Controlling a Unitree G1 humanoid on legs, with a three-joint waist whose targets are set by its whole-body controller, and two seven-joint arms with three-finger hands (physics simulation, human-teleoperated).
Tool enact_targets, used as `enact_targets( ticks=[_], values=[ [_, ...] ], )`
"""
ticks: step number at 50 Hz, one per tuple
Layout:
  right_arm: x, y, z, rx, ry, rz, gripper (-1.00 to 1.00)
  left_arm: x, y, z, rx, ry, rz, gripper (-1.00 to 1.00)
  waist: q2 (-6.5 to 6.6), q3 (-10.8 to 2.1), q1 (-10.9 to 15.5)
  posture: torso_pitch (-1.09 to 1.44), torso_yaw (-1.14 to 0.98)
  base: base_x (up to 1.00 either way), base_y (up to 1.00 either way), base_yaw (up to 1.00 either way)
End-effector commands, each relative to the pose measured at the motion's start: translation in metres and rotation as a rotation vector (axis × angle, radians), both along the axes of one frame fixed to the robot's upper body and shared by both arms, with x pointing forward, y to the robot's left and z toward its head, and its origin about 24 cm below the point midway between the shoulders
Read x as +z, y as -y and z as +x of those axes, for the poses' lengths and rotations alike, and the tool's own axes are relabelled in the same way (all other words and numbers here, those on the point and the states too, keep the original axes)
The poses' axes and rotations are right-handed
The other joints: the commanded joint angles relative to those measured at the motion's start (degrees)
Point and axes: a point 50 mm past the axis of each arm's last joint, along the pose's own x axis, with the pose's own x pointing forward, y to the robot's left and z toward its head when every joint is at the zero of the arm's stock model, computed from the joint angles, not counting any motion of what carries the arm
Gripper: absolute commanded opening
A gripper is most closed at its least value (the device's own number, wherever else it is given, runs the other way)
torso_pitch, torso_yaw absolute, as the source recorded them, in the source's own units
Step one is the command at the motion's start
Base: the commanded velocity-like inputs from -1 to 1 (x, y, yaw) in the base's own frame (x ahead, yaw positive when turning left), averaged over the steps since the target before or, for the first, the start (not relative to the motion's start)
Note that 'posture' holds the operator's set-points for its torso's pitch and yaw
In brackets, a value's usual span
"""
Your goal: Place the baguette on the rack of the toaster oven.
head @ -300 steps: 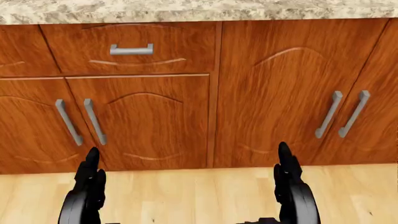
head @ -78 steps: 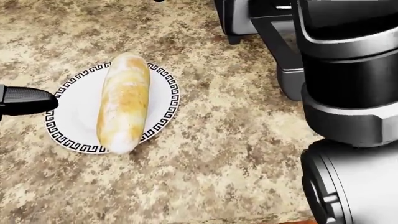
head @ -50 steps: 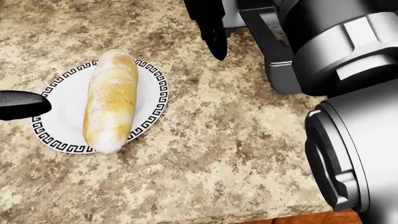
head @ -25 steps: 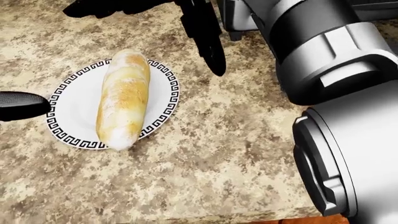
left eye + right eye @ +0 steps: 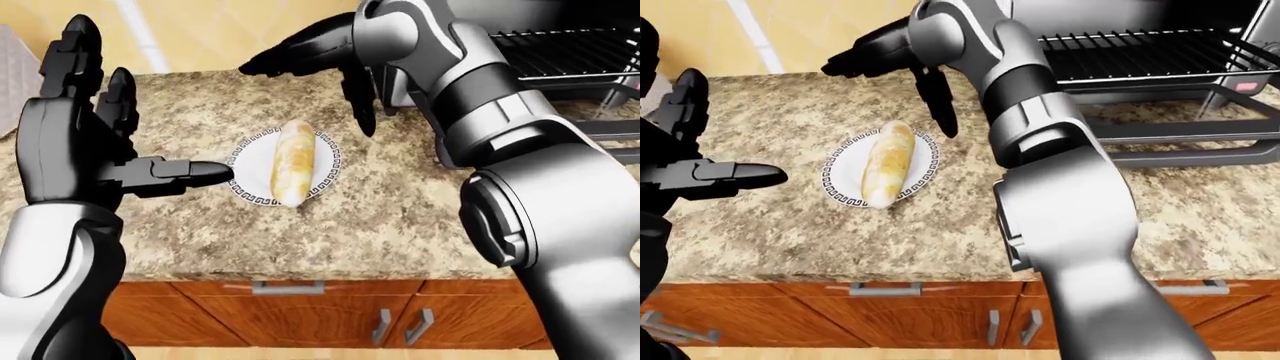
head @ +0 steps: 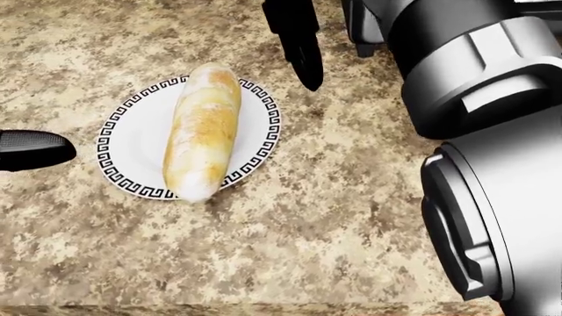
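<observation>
In the left-eye view, the black left robot hand (image 5: 100, 142) stands spread wide, one finger pointing at the white round plate with a black key-pattern rim (image 5: 322, 180); the pale golden baguette (image 5: 293, 163) lies on that plate, just right of that fingertip, untouched. The black right robot hand (image 5: 318, 64) hovers above it, fingers splayed and holding nothing. In the head view, a right finger (image 6: 303, 52) hangs just beside the baguette's top end, over the speckled beige granite table (image 6: 308, 217). In the right-eye view, the dark toaster oven (image 5: 1160, 82) stands open right of this hand, its black wire rack (image 5: 1140, 49) bare.
</observation>
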Motion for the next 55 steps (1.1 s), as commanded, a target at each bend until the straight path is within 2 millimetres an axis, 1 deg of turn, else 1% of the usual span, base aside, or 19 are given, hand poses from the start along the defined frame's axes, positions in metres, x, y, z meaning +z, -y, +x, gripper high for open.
enact_targets(
  ticks=[1,2,5,6,7,9,11,12,13,14,15,17,18,22,27,32,42,47,55],
  values=[
    [0.023,-0.002,-0.007,0.006,0.052,0.033,1.0,0.011,0.0,-0.004,0.008,0.071,0.012,1.0,0.26,-1.66,0.43,0.0,0.31,0.0,0.0,0.0],
    [0.021,0.0,-0.003,-0.035,0.053,0.028,1.0,0.011,0.001,-0.003,0.008,0.07,0.016,1.0,0.3,-1.66,0.88,0.0,0.32,0.0,0.0,0.0],
    [0.022,0.002,-0.007,0.009,-0.01,0.036,1.0,0.011,0.001,-0.003,0.006,0.071,0.014,1.0,0.41,-1.87,2.32,0.0,0.33,0.0,0.0,0.0],
    [0.021,0.003,-0.006,-0.003,0.011,0.012,1.0,0.011,0.001,-0.003,0.007,0.071,0.012,1.0,0.45,-1.95,2.77,0.0,0.34,0.0,0.0,0.0],
    [0.02,0.002,-0.007,0.018,-0.043,0.039,1.0,0.011,0.001,-0.003,0.007,0.071,0.013,1.0,0.49,-1.98,3.21,0.0,0.34,0.0,0.0,0.0],
    [0.024,0.004,-0.005,-0.019,-0.006,0.06,1.0,0.01,0.001,-0.003,0.007,0.07,0.013,1.0,0.59,-2.1,4.07,0.0,0.35,0.0,0.0,0.0],
    [0.022,0.004,-0.006,0.004,-0.046,0.057,1.0,0.01,0.001,-0.003,0.006,0.07,0.013,1.0,0.69,-2.23,4.92,0.0,0.36,0.0,0.0,0.0],
    [0.02,0.004,-0.007,0.017,-0.04,0.023,1.0,0.01,0.001,-0.003,0.006,0.07,0.013,1.0,0.74,-2.28,5.36,0.0,0.37,0.0,0.0,0.0],
    [0.021,0.004,-0.009,0.042,0.007,0.008,1.0,0.01,0.001,-0.003,0.006,0.07,0.011,1.0,0.78,-2.28,5.76,0.0,0.37,0.0,0.0,0.0],
    [0.021,0.003,-0.008,0.03,-0.012,0.024,1.0,0.01,0.001,-0.003,0.005,0.07,0.011,1.0,0.84,-2.27,6.17,0.0,0.38,0.0,0.0,0.0],
    [0.017,0.003,-0.01,0.064,-0.014,-0.028,1.0,0.01,0.0,-0.004,0.005,0.07,0.01,1.0,0.89,-2.38,6.58,0.0,0.38,0.0,0.0,0.0],
    [0.015,0.003,-0.009,0.057,-0.026,-0.016,1.0,0.01,-0.001,-0.005,0.007,0.071,0.012,1.0,0.99,-2.46,7.32,0.0,0.39,0.0,0.0,0.0],
    [0.013,0.004,-0.009,0.06,-0.01,-0.047,1.0,0.01,-0.002,-0.005,0.011,0.071,0.013,1.0,1.04,-2.53,7.65,0.0,0.4,0.0,0.0,0.0],
    [0.018,0.006,-0.012,0.076,0.003,-0.066,1.0,0.009,-0.001,-0.006,0.014,0.074,0.02,1.0,1.13,-2.69,9.12,0.0,0.42,0.0,0.0,0.0],
    [0.015,0.008,-0.016,0.12,-0.035,-0.103,1.0,0.007,0.001,-0.005,0.011,0.07,0.041,1.0,1.12,-2.83,10.56,0.0,0.42,0.0,0.0,0.0],
    [0.015,0.009,-0.018,0.131,-0.034,-0.139,1.0,0.007,-0.001,-0.006,0.015,0.072,0.033,1.0,1.05,-3.07,11.43,0.0,0.42,0.0,0.0,0.0],
    [0.012,0.01,-0.027,0.244,0.005,-0.248,1.0,0.006,-0.001,-0.005,0.017,0.071,0.034,1.0,0.86,-3.3,12.51,0.0,0.42,0.0,0.0,0.0],
    [0.013,0.011,-0.03,0.268,0.009,-0.251,1.0,0.007,-0.001,-0.004,0.015,0.072,0.034,1.0,0.76,-3.34,12.84,0.0,0.42,0.0,0.0,0.0],
    [0.007,0.015,-0.028,0.263,-0.031,-0.26,1.0,0.006,0.0,-0.003,0.013,0.072,0.035,1.0,0.61,-3.51,13.23,0.0,0.42,0.0,0.0,0.0]
  ],
)
